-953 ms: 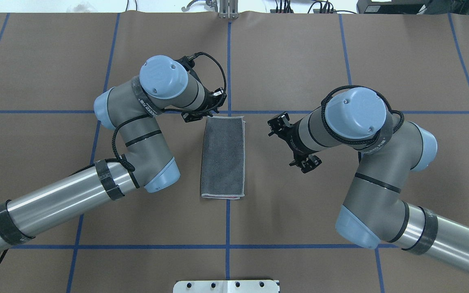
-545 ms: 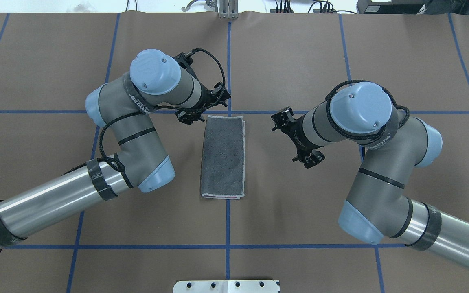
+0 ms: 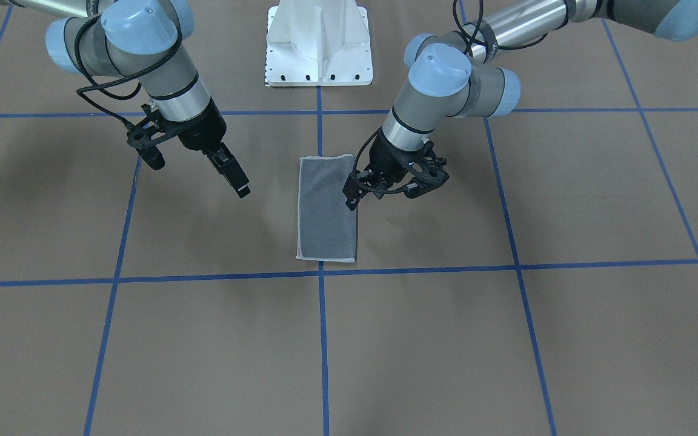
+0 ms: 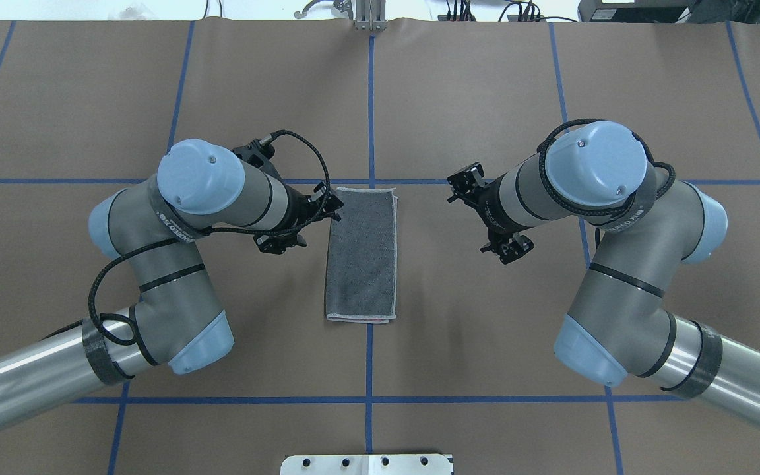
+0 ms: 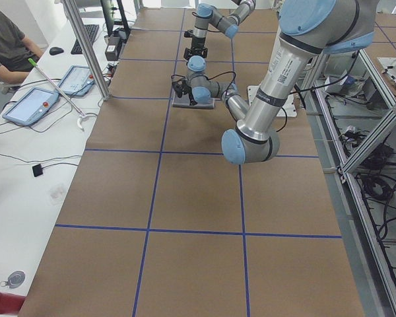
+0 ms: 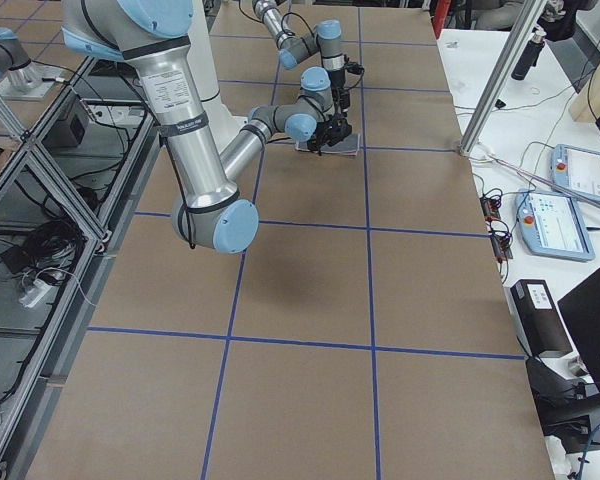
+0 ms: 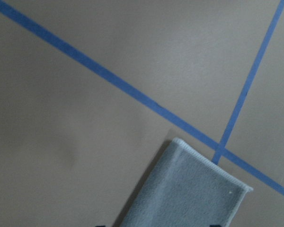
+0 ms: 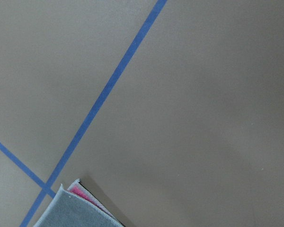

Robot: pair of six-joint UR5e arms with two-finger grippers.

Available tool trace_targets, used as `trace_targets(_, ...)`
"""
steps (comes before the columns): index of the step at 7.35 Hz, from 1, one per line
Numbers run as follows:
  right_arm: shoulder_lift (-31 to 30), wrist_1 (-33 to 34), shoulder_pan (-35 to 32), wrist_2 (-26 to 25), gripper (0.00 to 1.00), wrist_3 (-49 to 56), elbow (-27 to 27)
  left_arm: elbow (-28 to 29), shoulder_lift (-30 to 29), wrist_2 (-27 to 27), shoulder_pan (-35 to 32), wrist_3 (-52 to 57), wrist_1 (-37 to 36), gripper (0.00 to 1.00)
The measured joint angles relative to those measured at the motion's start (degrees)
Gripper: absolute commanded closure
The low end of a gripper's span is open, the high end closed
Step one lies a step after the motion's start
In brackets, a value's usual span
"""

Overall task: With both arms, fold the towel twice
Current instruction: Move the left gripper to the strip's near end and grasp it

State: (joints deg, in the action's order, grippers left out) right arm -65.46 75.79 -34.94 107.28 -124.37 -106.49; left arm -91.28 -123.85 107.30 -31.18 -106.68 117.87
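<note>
A table covered in brown paper is seen, divided into large squares by blue tape lines. At the robot's edge a white bolted pedestal is fixed. Beyond the far edge a white bench is set, where a seated operator, a keyboard and two tablet-like pendants are seen. Aluminium framing is placed along the robot's side.

The towel is laid flat at the middle of the table, folded once into a narrow strip, dark grey face up and edged by a pale hem. Its far short edge is set just on the near side of a cross line of tape, and the centre line is covered by its right part. A sliver of pink is shown between the layers in the right wrist view.

The left gripper is held just beside the towel's left long edge, towards its far end. Its fingers are spread and nothing is held. No fingertip touches the hem. The right gripper is held off to the towel's right with bare paper between. It is likewise spread and empty.
</note>
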Motion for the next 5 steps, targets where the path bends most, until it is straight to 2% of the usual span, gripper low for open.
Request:
trace_targets(3, -0.2, 0.0, 0.0, -0.1, 0.0, 0.0, 0.0, -1.8, 2.2, -1.8, 5.1, -1.4, 0.0, 0.51)
trace_targets(5, -0.2, -0.1, 0.0, -0.1, 0.0, 0.0, 0.2, -3.0, 2.8, -2.9, 7.0, -1.4, -0.1, 0.54)
